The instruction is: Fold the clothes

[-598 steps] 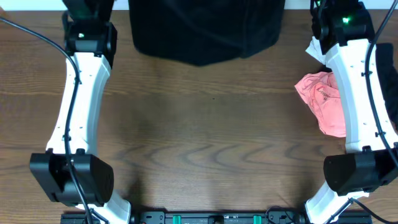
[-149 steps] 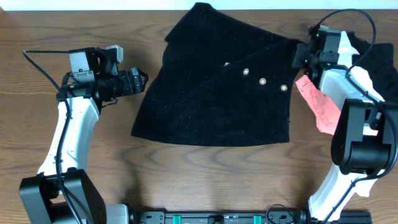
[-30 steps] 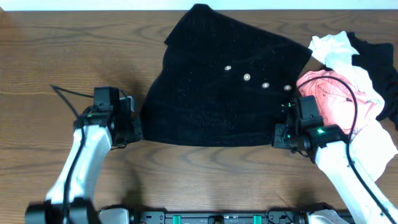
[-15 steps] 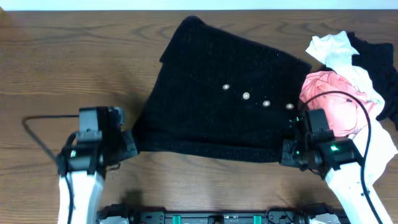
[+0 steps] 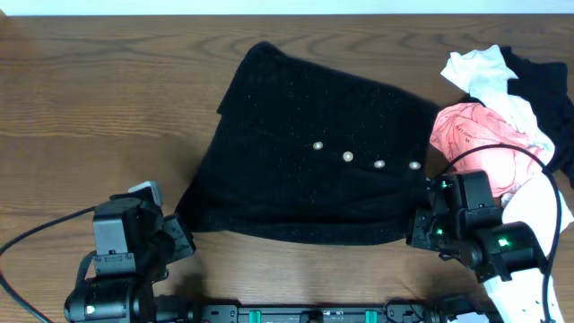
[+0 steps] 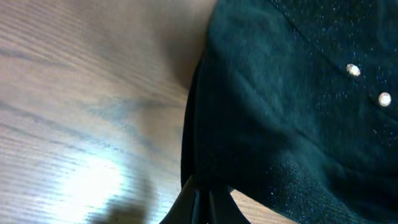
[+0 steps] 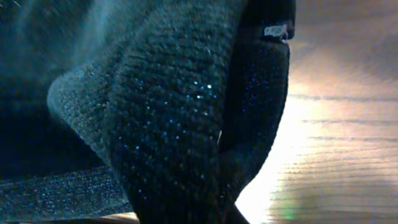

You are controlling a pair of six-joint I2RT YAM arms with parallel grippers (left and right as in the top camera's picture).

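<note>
A large black knit garment (image 5: 314,188) with a row of small pale buttons (image 5: 348,156) lies spread across the middle of the table. My left gripper (image 5: 182,238) is shut on its near-left hem corner. In the left wrist view the closed left gripper (image 6: 203,194) pinches the black fabric edge (image 6: 280,124), and two buttons (image 6: 353,70) show. My right gripper (image 5: 420,229) is shut on the near-right hem corner. In the right wrist view bunched black knit (image 7: 161,112) fills the left and middle of the frame and hides the fingers at the right gripper (image 7: 217,208).
A pile of other clothes lies at the far right: a pink one (image 5: 475,135), a white one (image 5: 480,70) and a black one (image 5: 538,61). Bare wooden table (image 5: 90,108) lies to the left. The right arm's cable loops over the pink garment.
Both grippers have pulled back toward the table's front edge, dragging the black garment's near hem with them. The whole garment has slid forward and slightly left.
</note>
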